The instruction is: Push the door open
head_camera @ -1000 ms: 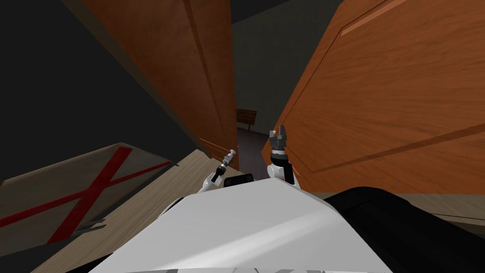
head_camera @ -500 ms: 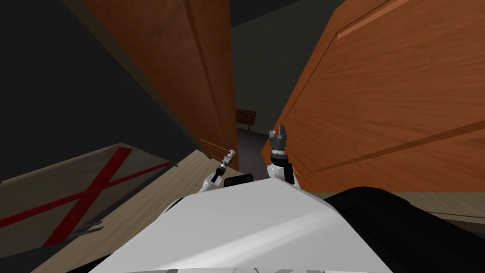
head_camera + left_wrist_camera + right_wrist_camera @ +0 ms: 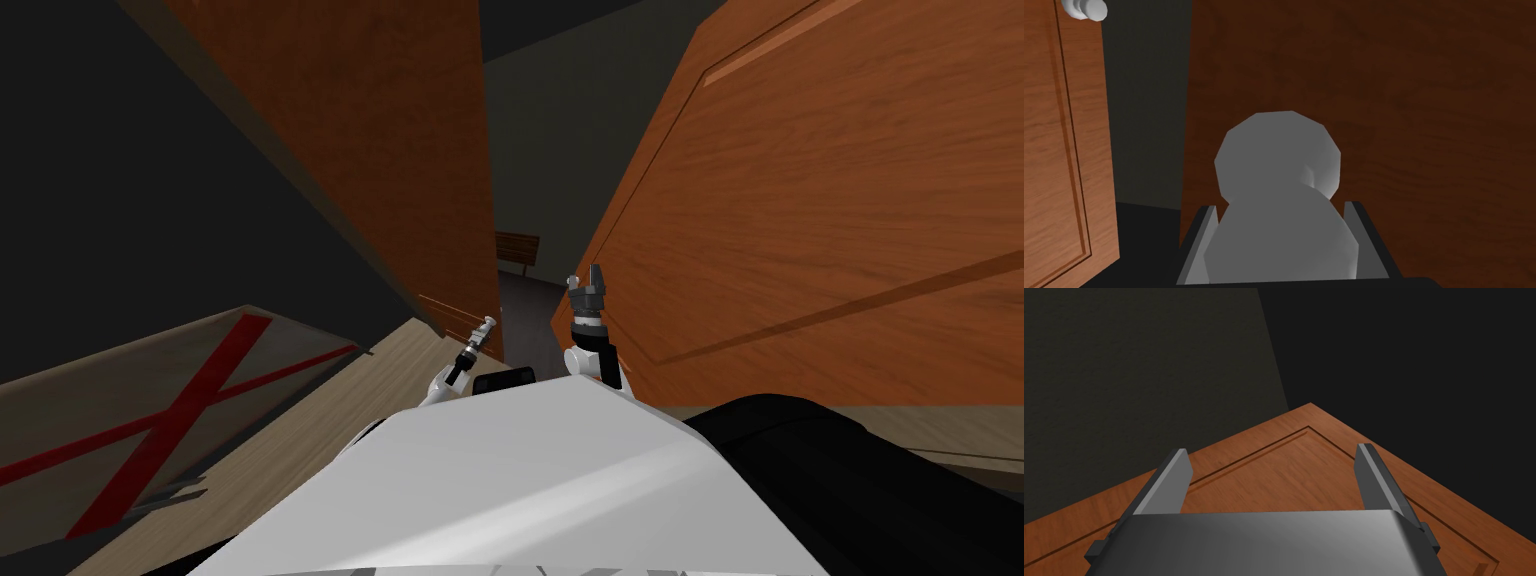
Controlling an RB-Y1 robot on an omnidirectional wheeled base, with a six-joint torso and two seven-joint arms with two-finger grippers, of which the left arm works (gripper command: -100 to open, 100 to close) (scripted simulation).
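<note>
Dark brown wood of the door (image 3: pixel 380 120) lies straight ahead of the left gripper (image 3: pixel 486 328), whose fingers (image 3: pixel 1200 235) are clamped on the sides of the grey knob (image 3: pixel 1279 160). The door stands ajar: beside the gripper, past the door's free edge, a gap (image 3: pixel 530 300) opens onto a dim passage. I judge the push begun but not finished, since the gap looks too narrow for the body; more swing away from the gripper is left.

The right gripper (image 3: pixel 1271 448) hangs released, fingers spread, just off a paler orange second door (image 3: pixel 820 200) across the gap from the left gripper. That second door crowds the opening and could catch the right arm. Beyond both grippers, down the passage, stands a bench (image 3: pixel 518 247). Well off to the left gripper's outer side, a red cross (image 3: pixel 180 420) marks the floor.
</note>
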